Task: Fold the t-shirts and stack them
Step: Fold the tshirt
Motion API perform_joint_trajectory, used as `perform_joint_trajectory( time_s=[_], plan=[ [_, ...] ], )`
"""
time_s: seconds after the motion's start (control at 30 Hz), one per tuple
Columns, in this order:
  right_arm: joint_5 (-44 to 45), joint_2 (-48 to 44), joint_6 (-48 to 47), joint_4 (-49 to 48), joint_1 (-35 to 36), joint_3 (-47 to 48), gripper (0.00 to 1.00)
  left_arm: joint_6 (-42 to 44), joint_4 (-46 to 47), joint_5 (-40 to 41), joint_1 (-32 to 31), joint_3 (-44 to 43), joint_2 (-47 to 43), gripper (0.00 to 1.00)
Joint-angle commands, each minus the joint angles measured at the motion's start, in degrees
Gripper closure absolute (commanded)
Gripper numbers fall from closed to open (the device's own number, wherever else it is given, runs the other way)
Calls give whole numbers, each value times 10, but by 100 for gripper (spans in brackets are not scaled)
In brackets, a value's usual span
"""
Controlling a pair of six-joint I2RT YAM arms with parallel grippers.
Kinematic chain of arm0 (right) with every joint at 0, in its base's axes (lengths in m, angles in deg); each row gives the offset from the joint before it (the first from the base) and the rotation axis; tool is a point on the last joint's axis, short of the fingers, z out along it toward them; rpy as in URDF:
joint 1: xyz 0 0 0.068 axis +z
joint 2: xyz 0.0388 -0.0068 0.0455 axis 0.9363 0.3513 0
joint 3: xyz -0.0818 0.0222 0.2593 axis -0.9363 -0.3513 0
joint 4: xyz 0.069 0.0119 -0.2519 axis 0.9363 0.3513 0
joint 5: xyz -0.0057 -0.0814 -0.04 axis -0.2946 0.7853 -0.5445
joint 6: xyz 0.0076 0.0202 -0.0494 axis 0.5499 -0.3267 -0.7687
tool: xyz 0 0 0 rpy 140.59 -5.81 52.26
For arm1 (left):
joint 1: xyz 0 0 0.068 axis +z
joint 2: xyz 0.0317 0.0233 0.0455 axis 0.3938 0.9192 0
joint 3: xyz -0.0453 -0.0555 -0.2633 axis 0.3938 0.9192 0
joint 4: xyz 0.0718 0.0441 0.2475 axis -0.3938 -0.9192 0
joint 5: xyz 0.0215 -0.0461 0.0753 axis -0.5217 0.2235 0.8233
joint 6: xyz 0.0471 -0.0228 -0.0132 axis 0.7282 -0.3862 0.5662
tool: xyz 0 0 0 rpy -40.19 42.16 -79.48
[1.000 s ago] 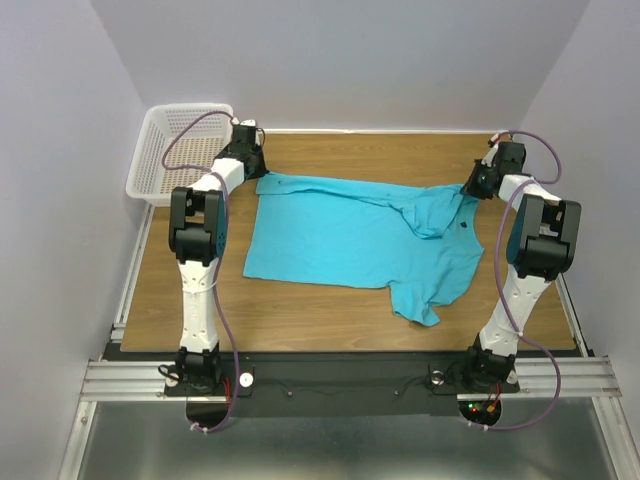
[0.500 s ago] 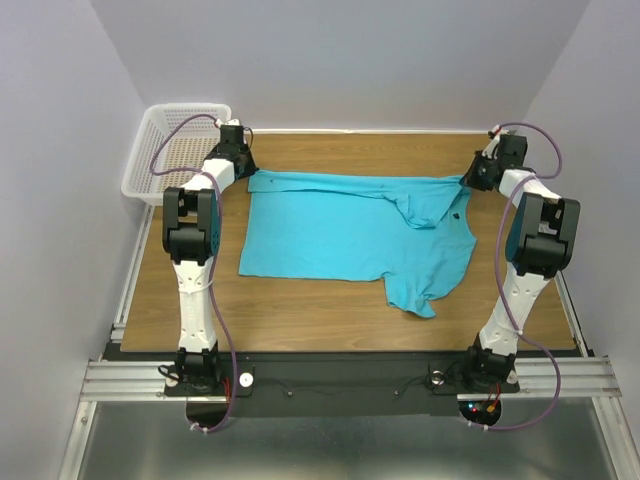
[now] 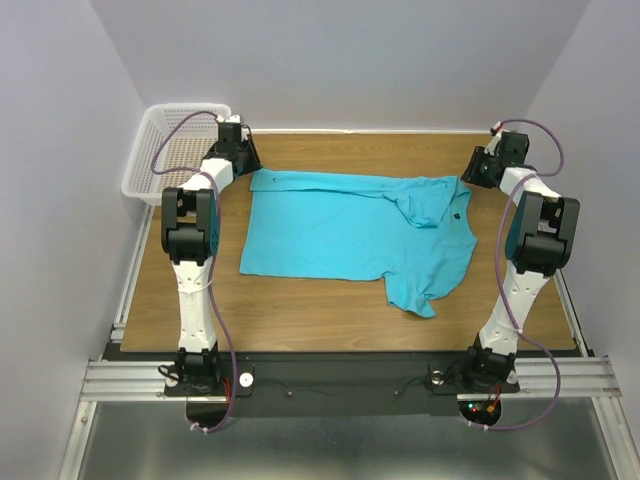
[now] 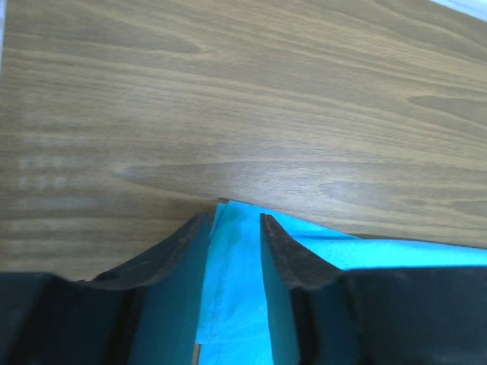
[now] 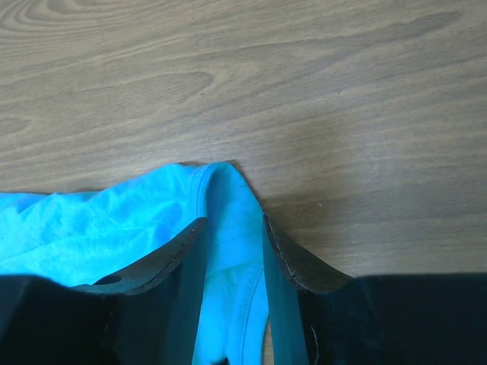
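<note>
left gripper (image 4: pixel 230 220) is seen part open, shirt (image 3: pixel 340 235) corner lying loose between the jaws, nothing pinched. right gripper (image 5: pixel 232 224) likewise, astride the other far corner. shirt is spread along the table (image 3: pixel 300 300) far edge, between both arms. both should be lifted straight up before retreat so corners aren't dragged. unpinched cloth is shown only by wrist views; bunched collar (image 3: pixel 425 205) and sleeve (image 3: pixel 415 295) pointing at the near edge only from top.

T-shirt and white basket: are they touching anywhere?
Apart. The top view shows bare wood of the table between the left edge of the t-shirt and the basket at the far-left corner.
</note>
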Motion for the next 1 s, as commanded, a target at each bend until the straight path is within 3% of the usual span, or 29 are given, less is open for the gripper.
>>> perform_joint_trajectory(
  time_s=[0.0, 0.13, 0.3, 0.7, 0.97],
  plan=[
    [-23, -41, -32, -28, -3, 15, 59, 3, 43, -43, 4, -18, -66, 52],
    [-184, -75, -125, -20, -4, -28, 56, 8, 67, -76, 4, -13, -83, 40],
    [-319, -99, -147, 4, 1, -90, 54, 14, 83, -87, 4, 20, -122, 40],
    [-158, -99, -54, 24, 2, -111, 56, -7, 146, -93, 3, 237, -244, 42],
    [-161, -48, -19, 27, 2, -86, 57, -20, 179, -116, 4, 250, -203, 42]
  ],
)
